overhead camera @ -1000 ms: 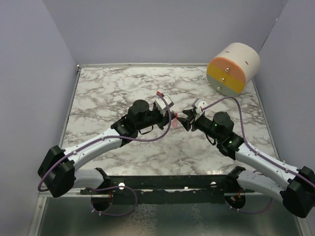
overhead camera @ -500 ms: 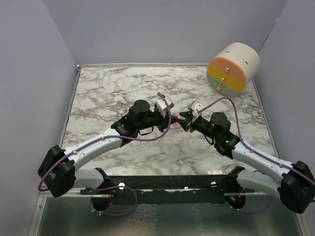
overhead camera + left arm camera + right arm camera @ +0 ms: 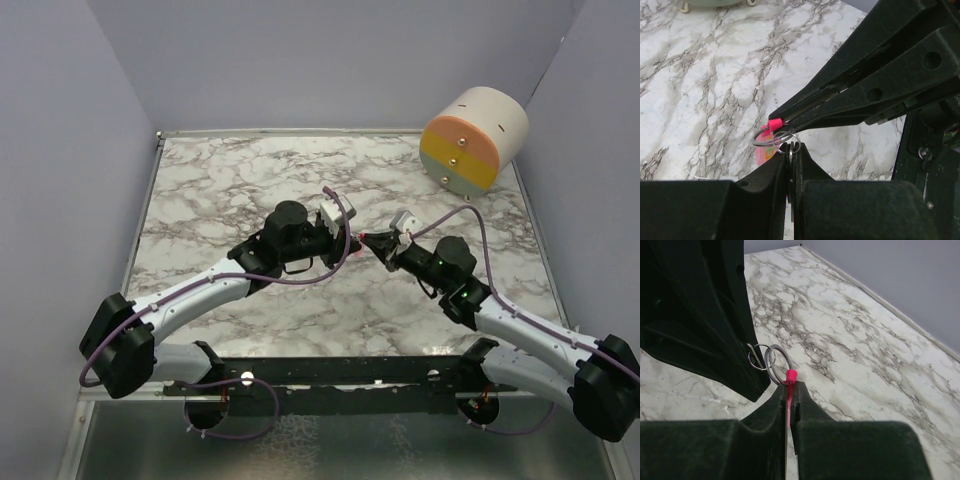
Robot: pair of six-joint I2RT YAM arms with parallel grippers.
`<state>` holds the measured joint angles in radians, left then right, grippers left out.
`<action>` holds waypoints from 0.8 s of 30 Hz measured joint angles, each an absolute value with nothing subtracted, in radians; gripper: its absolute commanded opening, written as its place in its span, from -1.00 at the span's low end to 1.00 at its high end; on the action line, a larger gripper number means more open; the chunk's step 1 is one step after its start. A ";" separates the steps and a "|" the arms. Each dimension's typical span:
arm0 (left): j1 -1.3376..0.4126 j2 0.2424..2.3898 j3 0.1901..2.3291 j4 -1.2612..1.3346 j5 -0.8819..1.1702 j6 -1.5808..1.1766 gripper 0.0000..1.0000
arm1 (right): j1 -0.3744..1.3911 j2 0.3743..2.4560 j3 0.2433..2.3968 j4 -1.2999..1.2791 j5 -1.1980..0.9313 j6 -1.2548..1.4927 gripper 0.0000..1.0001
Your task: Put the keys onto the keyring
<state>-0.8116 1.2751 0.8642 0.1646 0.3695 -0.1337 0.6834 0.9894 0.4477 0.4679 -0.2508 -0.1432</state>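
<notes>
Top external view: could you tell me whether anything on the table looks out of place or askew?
Only the round cream, orange and green drum at the far right corner: it sits tilted, its knobbed face angled towards the camera. Otherwise nothing stands out.

table (image 3: pixel 200 190): marble-look top, smooth, slight sheen
fingers (image 3: pixel 740 210): matt black plastic (both arms alike)
keyring (image 3: pixel 790 375): glossy pink plastic tag, thin bright metal ring
key (image 3: pixel 791 165): dull grey metal edge
</notes>
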 measured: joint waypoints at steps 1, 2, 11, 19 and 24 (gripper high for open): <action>-0.810 1.275 0.866 0.161 0.369 -0.134 -1.00 | 0.683 0.979 0.446 0.467 -0.244 -0.142 -0.99; -0.807 1.275 0.869 0.157 0.369 -0.134 -1.00 | 0.683 0.968 0.444 0.467 -0.237 -0.139 -0.99; -0.771 1.276 0.875 0.146 0.374 -0.140 -1.00 | 0.682 0.862 0.434 0.449 -0.172 -0.105 -0.98; -0.766 1.282 0.875 0.146 0.378 -0.140 -1.00 | 0.682 0.855 0.435 0.385 -0.170 -0.086 -0.99; -0.765 1.285 0.877 0.145 0.378 -0.140 -1.00 | 0.682 0.864 0.450 0.343 -0.170 -0.075 -0.90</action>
<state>-0.7650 1.2854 0.8768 0.1448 0.3782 -0.1402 0.6815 0.8642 0.4496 0.3428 -0.1699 -0.0753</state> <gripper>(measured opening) 0.083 0.027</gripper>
